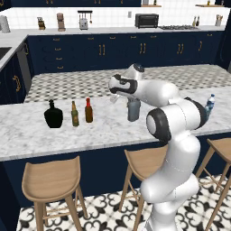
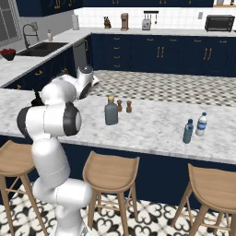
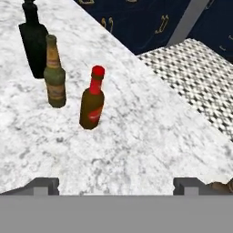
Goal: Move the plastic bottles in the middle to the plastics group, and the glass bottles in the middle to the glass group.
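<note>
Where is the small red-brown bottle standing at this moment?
The red-brown bottle stands upright on the marble counter, just right of the beer bottle and the black bottle in the left base view, apart from the grey bottle.

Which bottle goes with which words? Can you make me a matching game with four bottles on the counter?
Bottles:
1. grey bottle
2. black bottle
3. blue bottle
4. red-brown bottle

Words:
A. stands next to the clear water bottle with the white cap
B. has a tan cap and stands alone in the middle
C. has a red neck and stands beside the beer bottle
D. squat and round, at the far end of the row of three

Pairs: 1-B, 2-D, 3-A, 4-C
</note>
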